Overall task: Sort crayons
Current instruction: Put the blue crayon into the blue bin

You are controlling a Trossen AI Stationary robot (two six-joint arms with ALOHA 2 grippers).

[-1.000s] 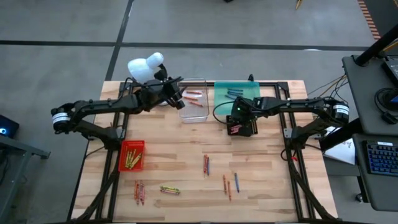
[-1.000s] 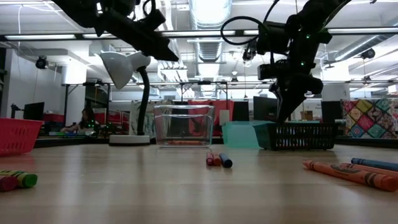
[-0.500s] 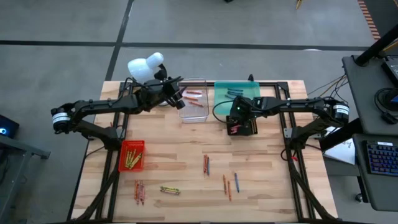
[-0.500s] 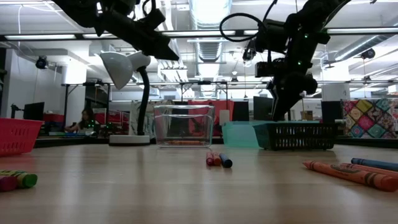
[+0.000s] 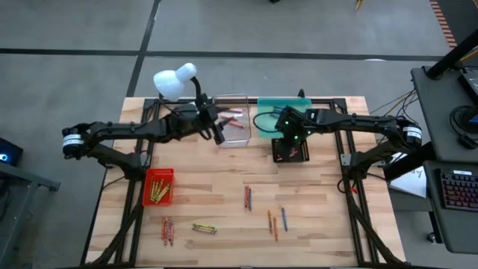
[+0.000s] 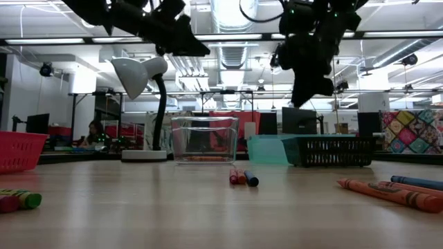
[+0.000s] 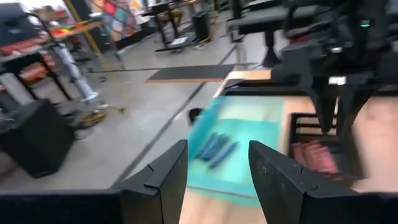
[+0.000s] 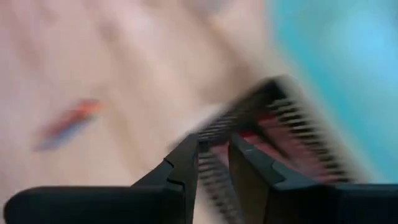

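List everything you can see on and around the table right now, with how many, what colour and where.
Lamp: one, white, back left corner of the table.
Clear tray: one, back centre, a few orange-red crayons inside.
Teal tray: one, right of the clear tray, blue crayons inside.
Black tray: one, in front of the teal tray, red crayons inside.
Red tray: one, front left, yellow crayons inside.
Loose crayons: about a dozen, red, orange, blue and yellow-green, in small groups across the table's front half.
Desk with keyboard: one, right of the table.
Left gripper: open, empty, above the clear tray's left edge.
Right gripper: slightly open, empty, above the black tray.
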